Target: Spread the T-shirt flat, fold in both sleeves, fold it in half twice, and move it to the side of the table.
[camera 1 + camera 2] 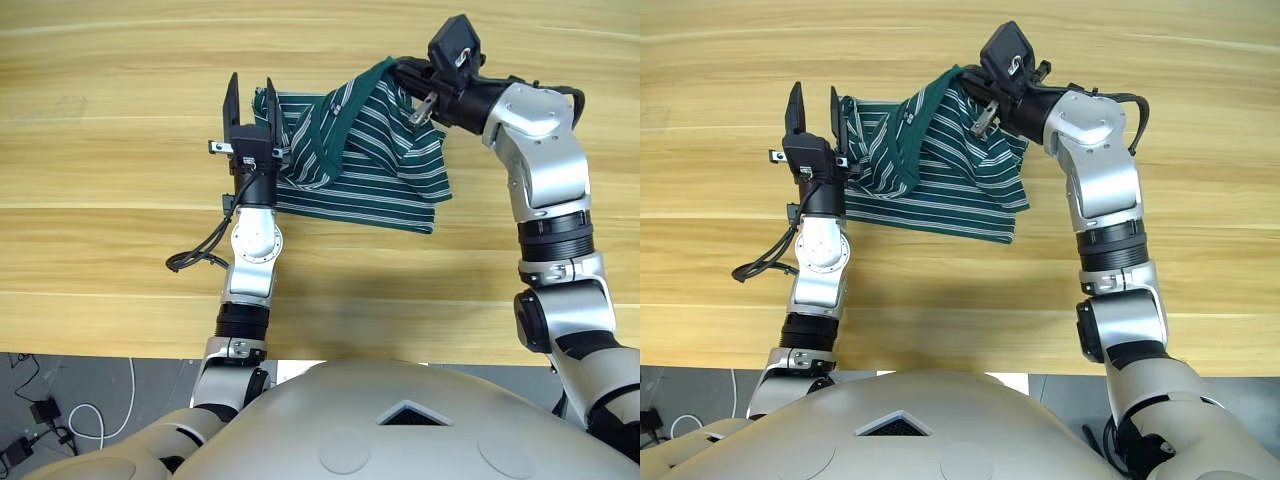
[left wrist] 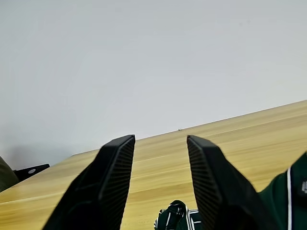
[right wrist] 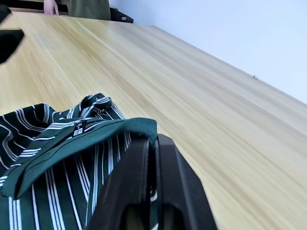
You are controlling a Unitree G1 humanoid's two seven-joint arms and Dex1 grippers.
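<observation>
wooden table (image 1: 100, 150), right gripper (image 1: 403, 70) pinching striped t-shirt (image 1: 380, 170), left gripper (image 1: 252, 95) partly open beside it

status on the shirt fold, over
Left gripper open beside T-shirt. Right gripper shut on its edge, held up off the table. T-shirt bunched, not yet flat.

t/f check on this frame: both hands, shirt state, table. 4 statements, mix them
1. The right hand is clamped on an edge of the T-shirt. True.
2. The left hand is shut on the shirt. False: its fingers stand apart with nothing between them, at the shirt's left edge.
3. The T-shirt lies spread flat. False: it is bunched, with one part lifted by the right hand.
4. The T-shirt is dark green with white stripes and sits on a wooden table. True.
</observation>
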